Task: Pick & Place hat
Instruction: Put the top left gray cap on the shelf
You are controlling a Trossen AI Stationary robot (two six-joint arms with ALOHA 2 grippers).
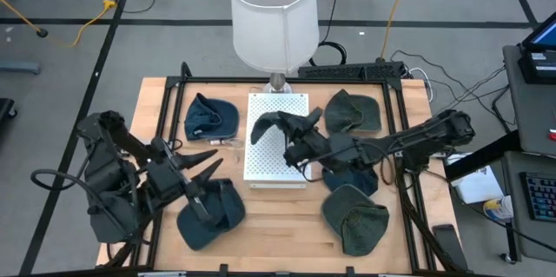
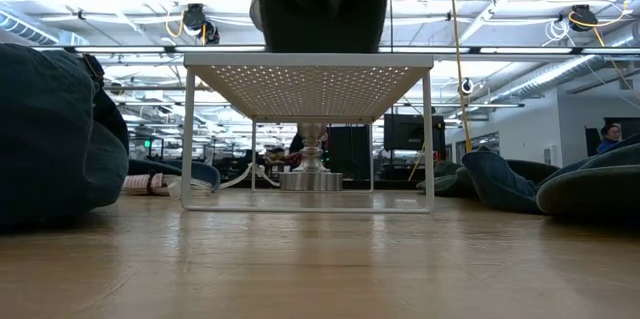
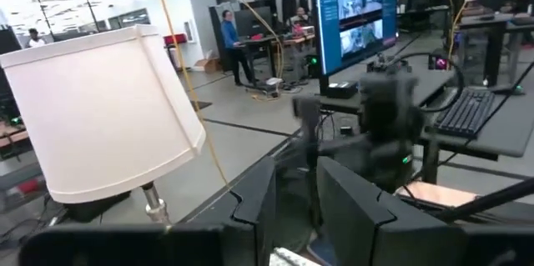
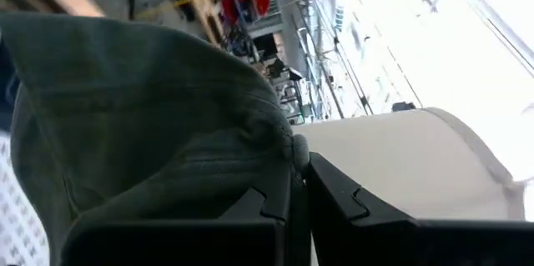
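My right end effector [image 1: 294, 145] is over the white perforated rack [image 1: 276, 168], and it's clamped shut on a dark hat [image 1: 282, 123] — the fabric is pinched right between my two fingers, which the right wrist view shows pressed together with the cap's crown bunched above them [image 4: 167, 141]. The hat hangs draped above the rack's top, near its far edge, just in front of the lamp [image 1: 273, 16]. From the low view, a dark mass [image 2: 320, 4] sits directly above the rack's top surface [image 2: 308, 59], and I can't tell whether it touches.

My left end effector [image 1: 201, 175] waits at the near left part of the table [image 1: 287, 225], fingers a little apart with nothing between them, angled toward the middle. Just beside it lies a blue hat [image 1: 211, 214] on the wood.

Around the table: another blue hat [image 1: 210, 118] sits at the far left, beside the rack. A green hat [image 1: 353, 112] rests at the far right. A second green hat [image 1: 356, 216] lies near the front right corner, and between those two, under my right arm, there's a dark blue hat [image 1: 352, 178], partly covered.

The lamp's white shade fills a good part of my left wrist view [image 3: 100, 112], with a lit monitor [image 3: 355, 16] in the room beyond.
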